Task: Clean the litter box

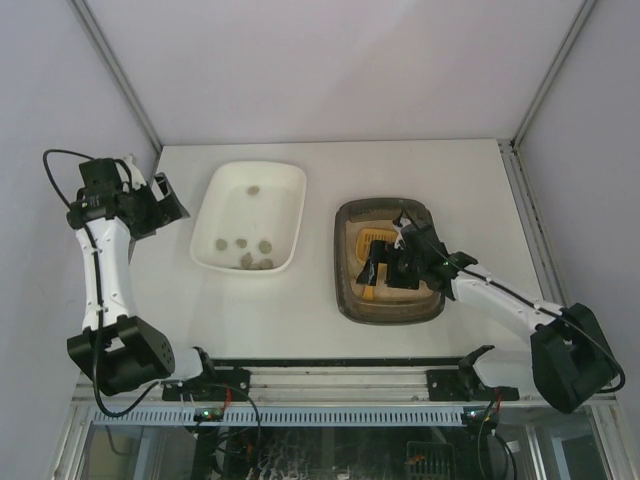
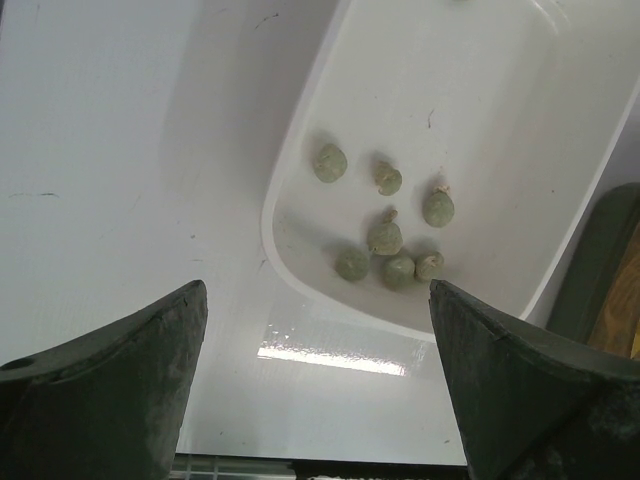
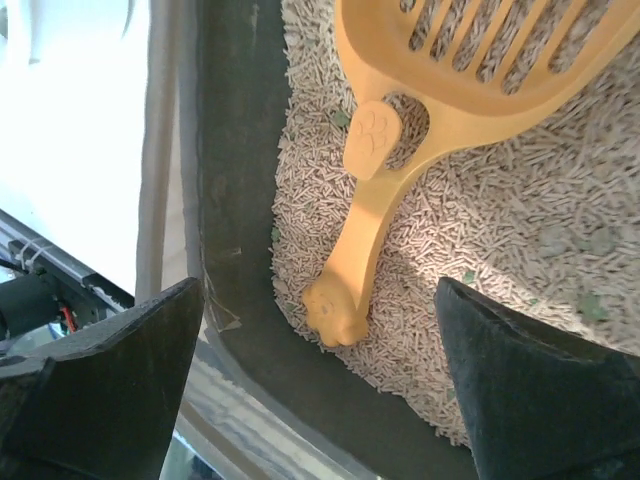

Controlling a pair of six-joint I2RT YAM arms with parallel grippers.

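The dark litter box (image 1: 344,292) stands right of centre, filled with pale pellet litter (image 3: 520,230). A yellow slotted scoop (image 3: 378,225) lies in the litter, handle end near the box's dark wall (image 3: 235,200). My right gripper (image 3: 320,290) hangs open just above that handle, a finger on either side and neither touching it; from above, the right gripper (image 1: 390,262) is over the scoop (image 1: 358,240). My left gripper (image 1: 170,205) is open and holds nothing, left of the white tray (image 1: 215,200). Through its wrist camera the left gripper (image 2: 318,290) faces the white tray.
The white tray (image 2: 480,100) holds several greenish-grey clumps (image 2: 385,240), grouped near its front end (image 1: 245,252). A metal rail (image 1: 340,380) runs along the table's near edge. Walls close in the table at the back and both sides.
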